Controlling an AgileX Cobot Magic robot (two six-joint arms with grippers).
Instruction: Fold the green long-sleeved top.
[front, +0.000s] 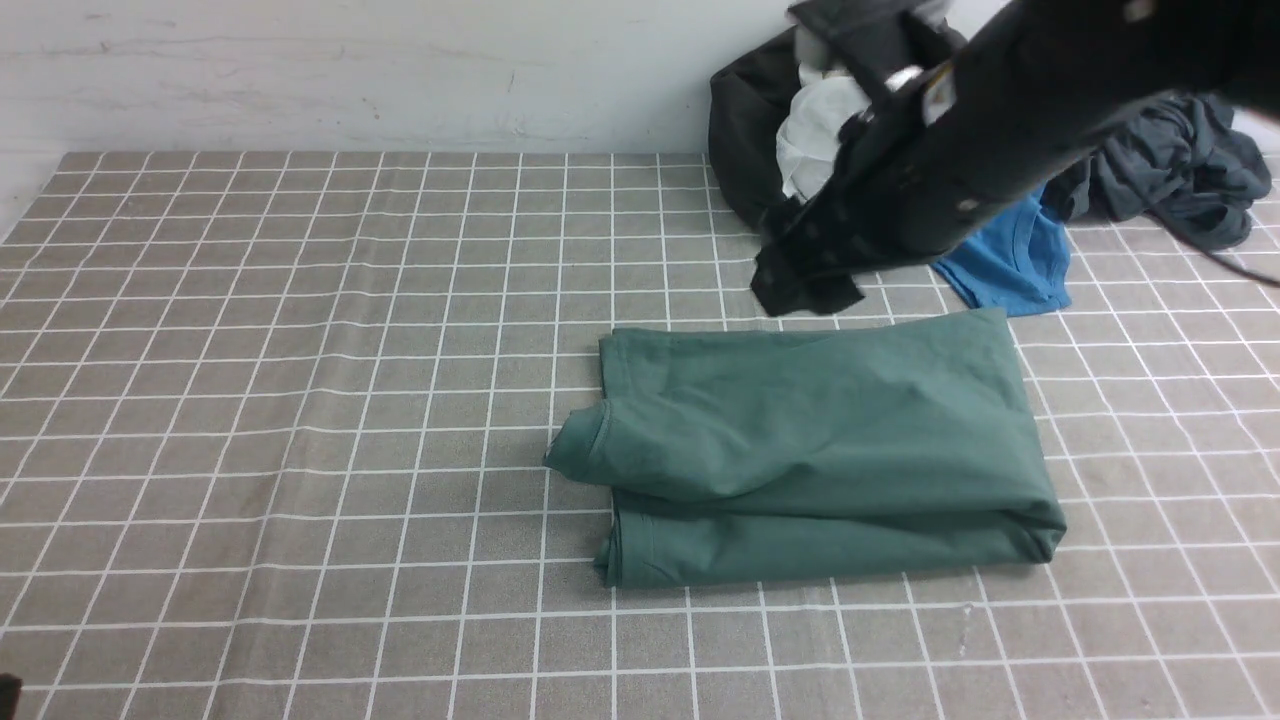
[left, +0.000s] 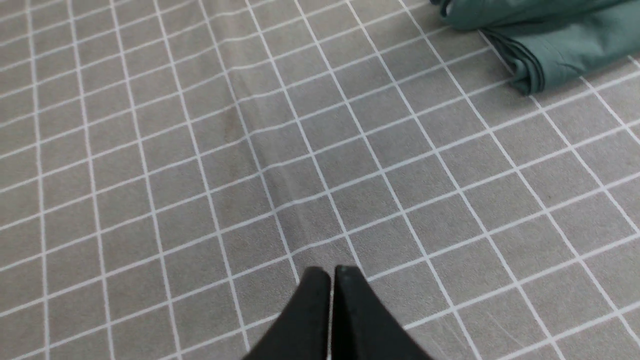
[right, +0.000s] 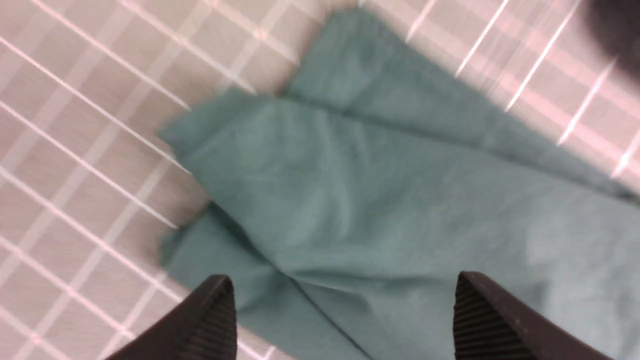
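Observation:
The green long-sleeved top (front: 820, 450) lies folded into a thick rectangle on the checked tablecloth, right of centre, with a cuffed sleeve end poking out on its left side. My right gripper (front: 805, 285) hangs high above the top's far edge. The right wrist view, slightly blurred, shows its ribbed fingers wide open (right: 345, 285) over the green top (right: 360, 190) with nothing between them. In the left wrist view, my left gripper (left: 330, 272) is shut and empty over bare cloth. A folded corner of the green top (left: 545, 40) lies well away from it.
A heap of clothes sits at the back right against the wall: a black garment (front: 745, 130) around a white one (front: 815, 130), a bright blue T-shirt (front: 1010, 260) and a dark grey garment (front: 1180, 170). The grey checked tablecloth (front: 300, 400) covers the table.

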